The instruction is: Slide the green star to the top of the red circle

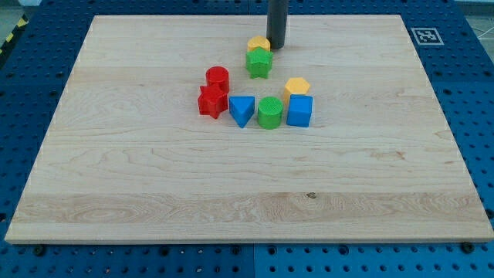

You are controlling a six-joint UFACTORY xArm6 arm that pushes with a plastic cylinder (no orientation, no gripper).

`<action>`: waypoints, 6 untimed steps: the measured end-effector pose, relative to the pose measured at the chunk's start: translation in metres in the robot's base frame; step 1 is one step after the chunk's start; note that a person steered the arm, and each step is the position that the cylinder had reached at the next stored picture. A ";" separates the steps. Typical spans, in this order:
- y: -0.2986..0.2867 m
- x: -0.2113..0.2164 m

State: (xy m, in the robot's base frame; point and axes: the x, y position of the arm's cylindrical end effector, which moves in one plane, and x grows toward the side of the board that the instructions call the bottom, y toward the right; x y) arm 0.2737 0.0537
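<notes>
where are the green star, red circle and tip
green star (pixel 259 63), camera view, its top face
red circle (pixel 218 77), camera view, its top face
my tip (pixel 276 47), camera view, the rod's very end

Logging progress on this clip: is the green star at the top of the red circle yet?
Not yet. The green star sits up and to the view's right of the red circle, with a gap between them, near my tip.

Bright, even light; soft shadows
</notes>
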 end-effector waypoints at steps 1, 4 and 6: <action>0.036 0.009; 0.003 0.056; -0.058 0.054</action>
